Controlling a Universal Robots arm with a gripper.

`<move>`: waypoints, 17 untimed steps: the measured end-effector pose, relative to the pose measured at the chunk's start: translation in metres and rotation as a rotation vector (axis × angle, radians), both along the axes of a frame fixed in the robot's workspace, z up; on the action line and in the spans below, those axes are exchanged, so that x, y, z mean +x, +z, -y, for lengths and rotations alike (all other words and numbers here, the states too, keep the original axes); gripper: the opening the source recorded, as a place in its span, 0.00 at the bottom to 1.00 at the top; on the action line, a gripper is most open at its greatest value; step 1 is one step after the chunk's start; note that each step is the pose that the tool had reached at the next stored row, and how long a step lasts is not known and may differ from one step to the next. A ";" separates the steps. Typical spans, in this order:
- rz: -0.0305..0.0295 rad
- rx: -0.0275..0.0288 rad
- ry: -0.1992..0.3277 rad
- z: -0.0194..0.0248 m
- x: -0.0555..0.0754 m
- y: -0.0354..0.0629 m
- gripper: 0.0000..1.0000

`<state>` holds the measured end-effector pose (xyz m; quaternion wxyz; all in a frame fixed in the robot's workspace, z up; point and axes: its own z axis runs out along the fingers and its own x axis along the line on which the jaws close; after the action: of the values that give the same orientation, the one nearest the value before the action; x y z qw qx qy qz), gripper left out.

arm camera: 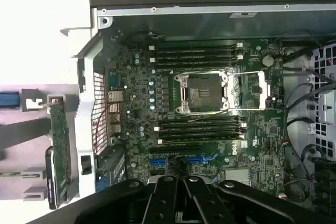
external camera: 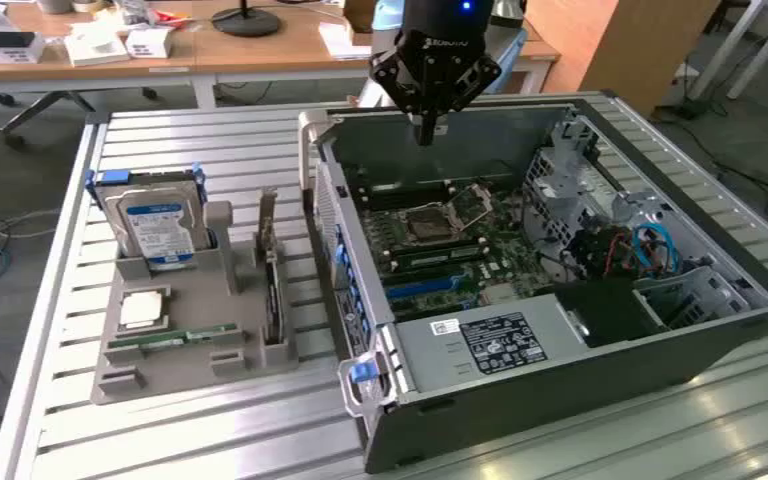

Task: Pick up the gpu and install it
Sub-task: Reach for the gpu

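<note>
The gpu (external camera: 269,275) stands on edge in a slot of the grey holder (external camera: 177,375), to the exterior view's left of the open computer case (external camera: 544,365). In the wrist view the gpu (arm camera: 60,142) shows as a green card beside the case's rear panel. My gripper (external camera: 424,132) hangs over the open case, above the motherboard (external camera: 458,245), well apart from the gpu. Its fingers (arm camera: 173,198) are shut together with nothing between them. Blue expansion slots (arm camera: 202,159) lie on the board just ahead of the fingertips.
The holder also carries a blue-labelled hard drive (external camera: 157,228), a processor chip (external camera: 140,308) and a green memory stick (external camera: 171,338). The case holds an open processor socket (arm camera: 202,94), a power supply (external camera: 484,345) and drive cages with cables (external camera: 638,250). A desk (external camera: 157,45) stands behind.
</note>
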<state>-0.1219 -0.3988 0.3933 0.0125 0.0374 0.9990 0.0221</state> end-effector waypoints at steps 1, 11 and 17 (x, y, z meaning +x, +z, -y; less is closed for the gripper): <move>0.0000 0.0000 0.000 0.0000 0.000 0.0000 0.11; 0.0000 -0.0001 0.000 0.0000 -0.002 0.0000 0.11; 0.0000 0.0000 0.000 0.0000 -0.008 0.0000 0.11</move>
<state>-0.1302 -0.3988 0.3933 0.0125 0.0374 0.9990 0.0221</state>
